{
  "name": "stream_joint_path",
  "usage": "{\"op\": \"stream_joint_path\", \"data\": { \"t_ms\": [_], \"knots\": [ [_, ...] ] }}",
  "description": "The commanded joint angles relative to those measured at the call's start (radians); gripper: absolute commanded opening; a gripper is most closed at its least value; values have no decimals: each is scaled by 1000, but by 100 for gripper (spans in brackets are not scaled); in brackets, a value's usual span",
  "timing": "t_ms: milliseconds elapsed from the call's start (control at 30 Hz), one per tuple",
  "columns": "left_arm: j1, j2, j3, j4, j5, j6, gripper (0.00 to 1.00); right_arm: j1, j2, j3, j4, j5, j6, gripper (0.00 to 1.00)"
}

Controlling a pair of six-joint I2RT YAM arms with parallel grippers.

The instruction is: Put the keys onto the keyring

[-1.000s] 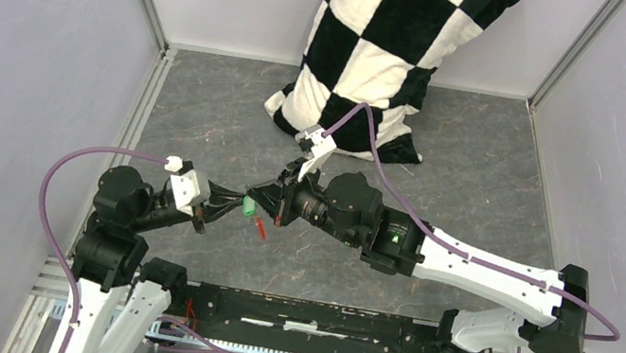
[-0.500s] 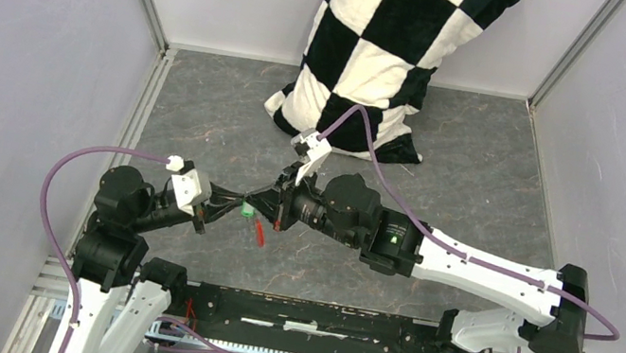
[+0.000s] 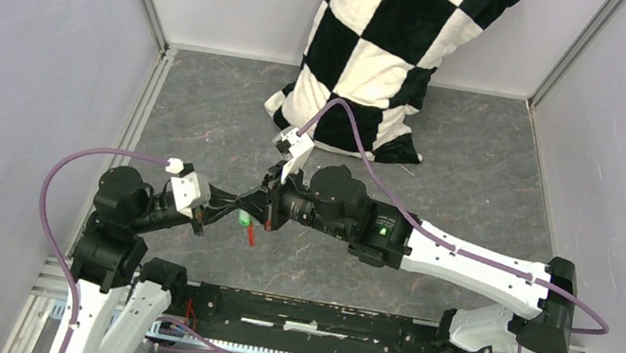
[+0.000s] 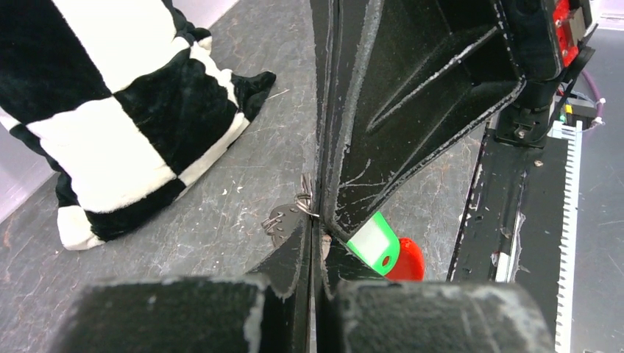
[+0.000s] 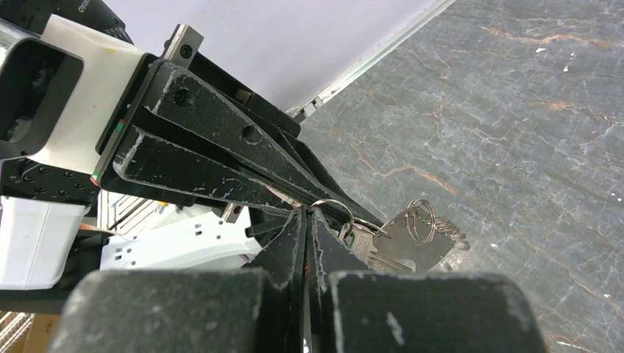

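My left gripper (image 3: 236, 206) and right gripper (image 3: 259, 208) meet tip to tip above the floor, both shut. In the left wrist view my left gripper (image 4: 316, 224) pinches at a thin silver wire ring (image 4: 305, 203) of the keyring. The green-headed key (image 4: 375, 243) and a red piece (image 4: 408, 259) hang just right of it, under the right gripper's finger (image 4: 412, 88). In the right wrist view my right gripper (image 5: 305, 217) is shut at the same ring (image 5: 331, 208). A metal key blade (image 5: 368, 248) and a second ring (image 5: 422, 215) hang beside it. Whether the red piece is key or fob is unclear.
A black-and-white checked pillow (image 3: 389, 45) leans on the back wall and shows in the left wrist view (image 4: 125, 110). A black rail (image 3: 315, 316) runs along the near edge. Side walls close in left and right. The floor is grey marbled.
My right arm has pushed left and my left gripper has stayed in place. The meeting point and the hanging green and red pieces have barely shifted. Both grippers stay shut.
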Motion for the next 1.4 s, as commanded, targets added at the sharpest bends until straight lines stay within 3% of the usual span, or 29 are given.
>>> {"op": "stream_joint_path", "data": {
  "t_ms": [0,100,333,1067,1367],
  "knots": [
    [-4,-11,44,29,156,49,2,8,10,57,15,-82,-9,0],
    [-4,-14,50,29,233,75,2,-1,0,60,-9,-124,-18,1],
    [-4,-12,61,26,318,120,2,-11,-11,94,-61,-217,-41,18],
    [-4,-4,75,78,320,91,2,-14,-19,224,-276,-257,-108,40],
    [-4,1,79,79,325,93,2,-15,-37,286,-353,-254,-161,60]
  ]
}}
